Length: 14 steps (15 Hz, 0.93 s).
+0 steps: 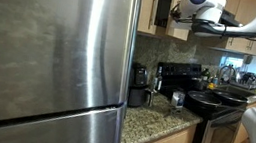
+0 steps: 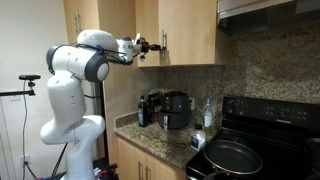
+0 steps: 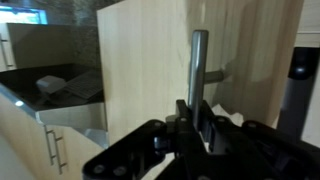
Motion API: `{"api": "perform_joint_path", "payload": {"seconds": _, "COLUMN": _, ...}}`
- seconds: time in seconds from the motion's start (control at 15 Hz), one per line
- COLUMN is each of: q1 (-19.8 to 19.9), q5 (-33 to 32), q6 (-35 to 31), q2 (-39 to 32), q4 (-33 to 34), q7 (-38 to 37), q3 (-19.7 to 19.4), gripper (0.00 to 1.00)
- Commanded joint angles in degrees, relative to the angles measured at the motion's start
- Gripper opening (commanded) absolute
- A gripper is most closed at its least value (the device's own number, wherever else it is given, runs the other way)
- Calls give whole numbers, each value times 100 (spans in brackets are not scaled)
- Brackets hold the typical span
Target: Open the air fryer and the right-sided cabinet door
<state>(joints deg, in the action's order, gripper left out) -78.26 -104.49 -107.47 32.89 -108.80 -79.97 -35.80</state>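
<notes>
Clamping the light-brown wooden door [image 2: 190, 30] by its slim silver handle [image 3: 199, 60], the black gripper [image 3: 195, 118] may slip if pulled off-arc.

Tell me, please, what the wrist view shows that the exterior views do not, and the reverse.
Only the wrist view: the silver handle up close, with the shut fingers at its lower end. Only the exterior views: the air fryer, the black stove and the white arm. Both: the gripper at the right-sided cabinet door.
</notes>
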Motion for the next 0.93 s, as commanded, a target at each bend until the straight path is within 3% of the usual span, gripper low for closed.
{"api": "perform_joint_path", "payload": {"seconds": 0.0, "q1": 799, "q5": -35, "q6": 1559, "q2": 174, "q4": -379, "q7": -209, "q3": 1386, "gripper": 0}}
{"api": "perform_joint_path", "payload": {"seconds": 0.27, "q1": 1578, "q5": 183, "q6": 3097, "q2": 252, "q4": -714, "q7": -591, "q3": 2546, "gripper": 0}}
{"api": "perform_joint_path", "payload": {"seconds": 0.53, "q1": 2526, "q5": 225, "q6": 4896, "q2": 485, "q4": -671, "q7": -549, "q3": 4405, "gripper": 0}}
{"api": "perform_joint_path", "payload": {"seconds": 0.6, "q1": 2698, "q5": 21, "q6": 5025, "q2": 693, "q4": -794, "q7": -590, "q3": 4794, "gripper": 26}}
{"api": "perform_joint_path", "payload": {"seconds": 0.67, "q1": 2600, "q5": 30, "q6": 4799, "q2": 982, "q4": -860, "q7": -415, "q3": 5060, "gripper": 27}}
{"api": "perform_joint_path", "payload": {"seconds": 0.87, "q1": 2225, "q5": 505, "q6": 4383, "q2": 1560, "q4": -765, "q7": 154, "q3": 5746, "gripper": 51}}
